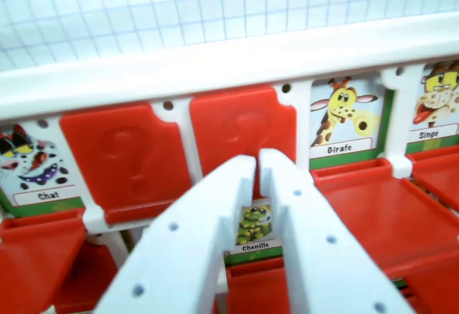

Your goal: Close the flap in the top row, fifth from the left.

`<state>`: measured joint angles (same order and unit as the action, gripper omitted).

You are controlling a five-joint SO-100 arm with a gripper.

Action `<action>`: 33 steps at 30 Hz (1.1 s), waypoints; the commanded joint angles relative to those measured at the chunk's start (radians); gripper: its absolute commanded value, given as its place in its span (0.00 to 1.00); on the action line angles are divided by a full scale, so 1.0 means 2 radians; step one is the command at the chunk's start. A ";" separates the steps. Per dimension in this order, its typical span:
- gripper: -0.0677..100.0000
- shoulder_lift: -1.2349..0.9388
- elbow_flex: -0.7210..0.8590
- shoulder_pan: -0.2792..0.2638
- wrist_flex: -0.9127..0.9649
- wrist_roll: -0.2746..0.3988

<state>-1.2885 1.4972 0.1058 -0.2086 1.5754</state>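
Wrist view — we list what shows, from the picture's left to its right.

Item: white game board frame (237, 59), its top rail running across the picture, tilted slightly up toward the wrist view's right, with a gridded surface behind it.

Item: top row, as far as we can see it. Chat card (32, 167) with its flap lying down in front; a red question-mark flap (125, 160) standing up; a second red question-mark flap (240, 131) standing up; Girafe card (344, 120) showing, its red flap (384, 210) lying flat toward us; Singe card (439, 102) at the right edge, flap also down. The row runs off both sides of the picture, so we cannot count which flap is fifth from the left.

Item: Chenille card (254, 228) in the row below, seen between the fingers.

Item: claw (257, 158), white — two fingers converging to nearly touching tips, only a thin slit between them, nothing held. The tips sit in front of the lower part of the second standing flap.

Relation for the coming move, as we judge it: the nearest lowered flap lies just to the wrist view's right of the claw tips and below them, its hinge line running left to right along the row. If that is the target, the claw would shift right and get under its free near edge.
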 commanded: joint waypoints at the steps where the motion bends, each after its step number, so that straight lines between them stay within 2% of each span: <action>1: 0.00 -0.053 -0.042 0.004 -0.002 -0.005; 6: 0.00 -0.092 -0.047 0.004 -0.029 -0.012; 17: 0.00 -0.204 -0.047 -0.005 -0.166 -0.029; 21: 0.00 -0.248 -0.050 -0.018 -0.209 0.004; 27: 0.00 -0.296 -0.068 -0.041 -0.289 -0.011; 33: 0.00 -0.339 -0.071 -0.048 -0.331 0.006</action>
<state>-1.8316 1.4634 0.0169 -0.8544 1.5677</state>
